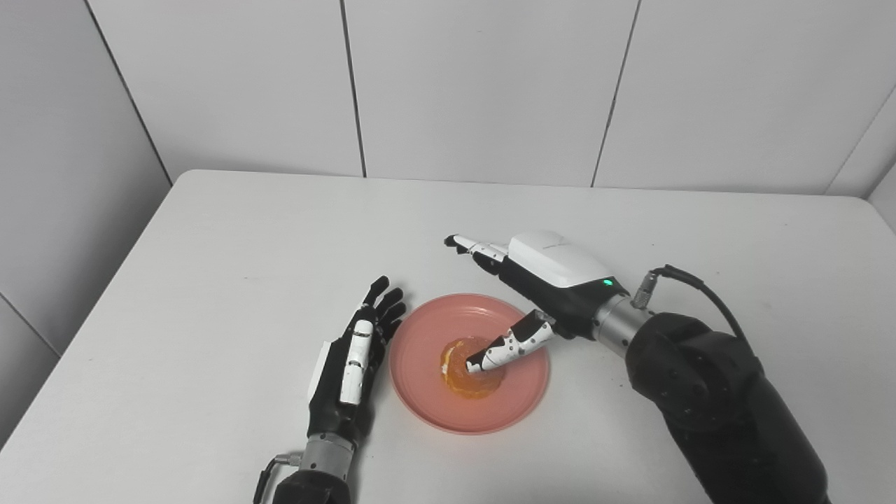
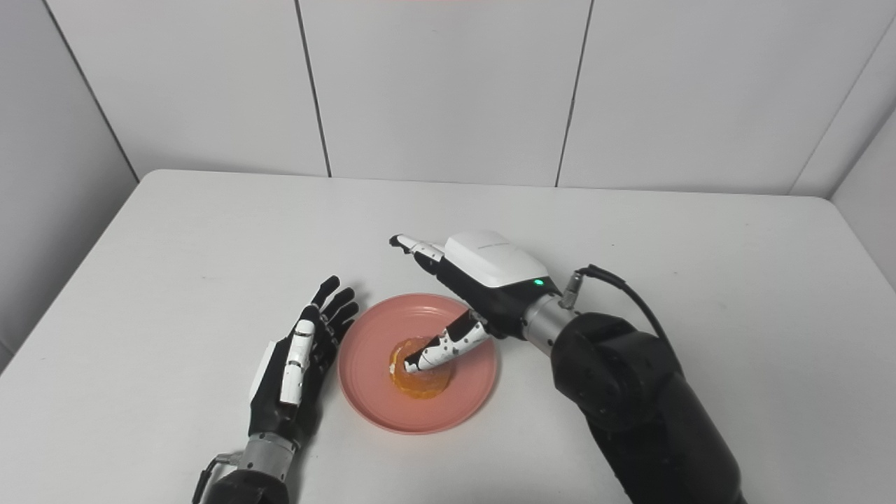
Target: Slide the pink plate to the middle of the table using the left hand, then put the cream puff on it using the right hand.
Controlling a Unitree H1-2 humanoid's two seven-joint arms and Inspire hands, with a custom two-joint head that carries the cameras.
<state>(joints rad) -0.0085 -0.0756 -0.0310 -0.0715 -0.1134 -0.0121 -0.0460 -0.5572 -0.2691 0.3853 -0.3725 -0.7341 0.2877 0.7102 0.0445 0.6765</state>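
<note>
The work surface is a white table with a smooth matte top and rounded far corners, backed by pale grey wall panels divided by thin dark vertical seams. Near the front centre of the table lies the pink plate, a round, shallow dish with a slightly raised rim and a smooth, faintly glossy surface. The cream puff rests flat in the middle of the plate; it is a low, roughly round piece with a glazed orange-brown surface and a small pale patch on its left edge. Its outline is nearly circular, so no long axis or pointing direction can be determined. The right hand, with a glossy white shell over black housing and a lit green indicator near the metal wrist, is above the plate's far-right side; its fingers extend straight toward the far left and are spread away from the thumb, holding nothing. The thumb, white with black spots, reaches down to the top of the cream puff. The left hand, black with 2 white thumb segments visible, lies just beside the plate's left rim, fingers extended and apart, holding nothing.
</note>
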